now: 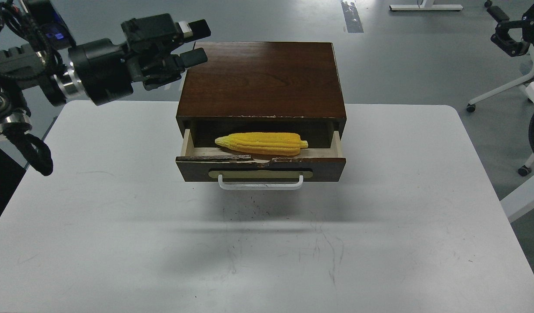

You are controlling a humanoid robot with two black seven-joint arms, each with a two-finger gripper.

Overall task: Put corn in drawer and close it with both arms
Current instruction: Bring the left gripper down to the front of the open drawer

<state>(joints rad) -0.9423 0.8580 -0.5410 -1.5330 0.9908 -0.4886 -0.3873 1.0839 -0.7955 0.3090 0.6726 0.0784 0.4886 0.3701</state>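
Observation:
The yellow corn [262,143] lies on its side inside the drawer [328,168], which is pulled partly out of the dark brown cabinet [262,78]. The drawer's white bar handle [260,186] faces me. My left gripper [196,42] is open and empty, raised at the cabinet's top left corner, with its fingers pointing right. My right gripper [504,30] is far off at the top right, above the floor. It is small and dark, so its fingers cannot be told apart.
The cabinet stands on a white table [119,217] with scuff marks near the front. White chair legs with castors [523,169] stand on the grey floor to the right of the table.

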